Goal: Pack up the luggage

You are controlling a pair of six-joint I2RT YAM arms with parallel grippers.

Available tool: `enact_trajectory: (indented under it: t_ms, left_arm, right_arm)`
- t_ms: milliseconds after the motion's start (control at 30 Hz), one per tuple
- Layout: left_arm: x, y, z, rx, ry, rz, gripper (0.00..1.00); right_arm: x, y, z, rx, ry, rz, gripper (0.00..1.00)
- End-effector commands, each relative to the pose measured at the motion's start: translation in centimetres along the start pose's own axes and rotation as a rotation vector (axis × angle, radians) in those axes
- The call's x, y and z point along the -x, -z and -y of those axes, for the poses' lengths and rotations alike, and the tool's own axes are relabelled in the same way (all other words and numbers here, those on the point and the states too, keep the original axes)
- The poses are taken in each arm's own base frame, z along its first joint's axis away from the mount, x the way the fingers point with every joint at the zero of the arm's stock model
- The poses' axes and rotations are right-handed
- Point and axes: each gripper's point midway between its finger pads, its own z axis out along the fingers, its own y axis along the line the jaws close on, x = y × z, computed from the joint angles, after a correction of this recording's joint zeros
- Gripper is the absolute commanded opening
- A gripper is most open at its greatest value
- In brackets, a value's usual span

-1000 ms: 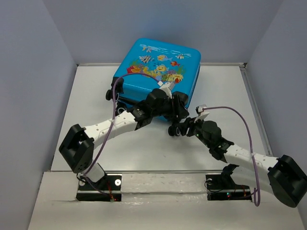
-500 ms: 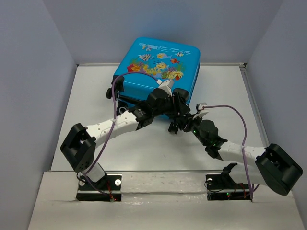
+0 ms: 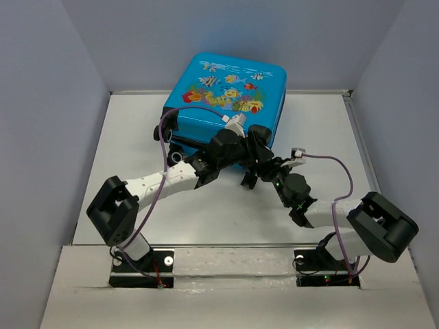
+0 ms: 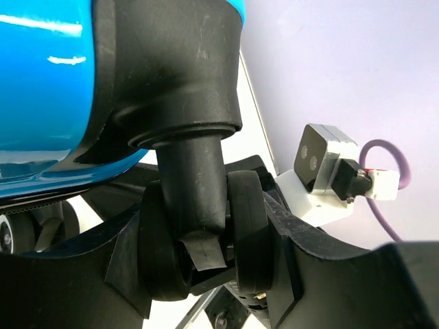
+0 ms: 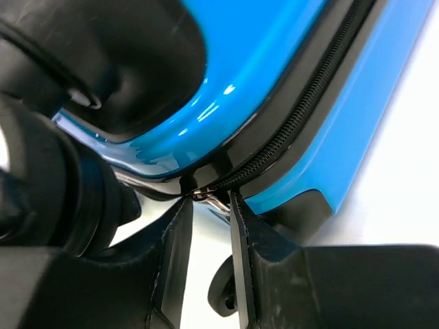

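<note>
White counter (image 3: 137, 137), grey walls: the blue suitcase (image 3: 226, 89) lies at the far middle, both shells together.
The left end effector (image 4: 206, 264) clamps a wheel (image 4: 247, 219). The right end effector's (image 5: 206, 212) fingers are narrowed around the zip pull (image 5: 209, 197); I cannot tell if they grip it. Nothing lies outside, so filling looks done. Running the zip (image 5: 302, 123) round probably remains.
</note>
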Motion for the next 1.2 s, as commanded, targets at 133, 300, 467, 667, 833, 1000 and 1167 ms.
enact_trajectory:
  t_ms: [133,300,467,667,833,1000,1167]
  left_arm:
    - [4.1,7.3,18.1,-0.639,-0.067,0.157,0.06]
    - [4.6,7.3,19.1,-0.668,-0.065,0.166,0.06]
    - [4.4,6.9,19.0,-0.669,-0.066,0.157,0.06]
    - [5.1,6.3,21.3,-0.725,-0.068,0.140,0.06]
    - [6.1,5.6,24.0,-0.794,-0.048,0.117,0.06]
    - [5.6,5.1,26.6,-0.851,-0.030,0.090,0.06]
    - [4.8,4.3,28.5,-0.887,-0.032,0.083,0.06]
  right_arm:
    - [6.3,-2.1,-0.7,-0.075,-0.233,0.314,0.34]
    - [5.7,-2.4,-1.3,-0.078,-0.225,0.327,0.09]
    - [5.1,-1.9,-1.9,-0.050,-0.214,0.312,0.07]
    - [1.3,-1.7,-5.4,0.094,-0.202,0.221,0.07]
    - [-2.6,-2.0,-14.9,0.364,-0.322,0.127,0.07]
    - [-4.7,-1.0,-20.5,0.564,-0.459,0.035,0.07]
    - [-5.9,0.1,-22.3,0.619,-0.464,-0.014,0.07]
